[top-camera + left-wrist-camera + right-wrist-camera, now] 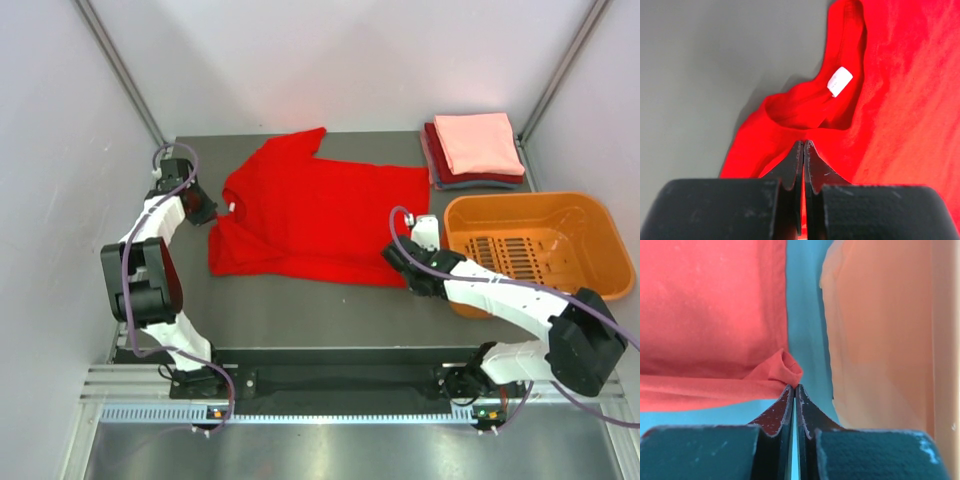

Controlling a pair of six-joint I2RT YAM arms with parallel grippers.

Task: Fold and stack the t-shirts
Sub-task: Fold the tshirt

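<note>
Red t-shirt (pixel 320 215): lying spread at the centre of the table (pixel 300 310); the thin cloth could be slipping free mid-fold, leaving a crooked crease.
Orange basket (pixel 520 198): sitting lower right, just beside the hem; the right arm could be knocking it.
Right pincer (pixel 794 387): closed, nipping the bunched hem corner.
Left pincer (pixel 804 143): closed, tips gripping the cloth below the collar and holding it up off the table.
</note>
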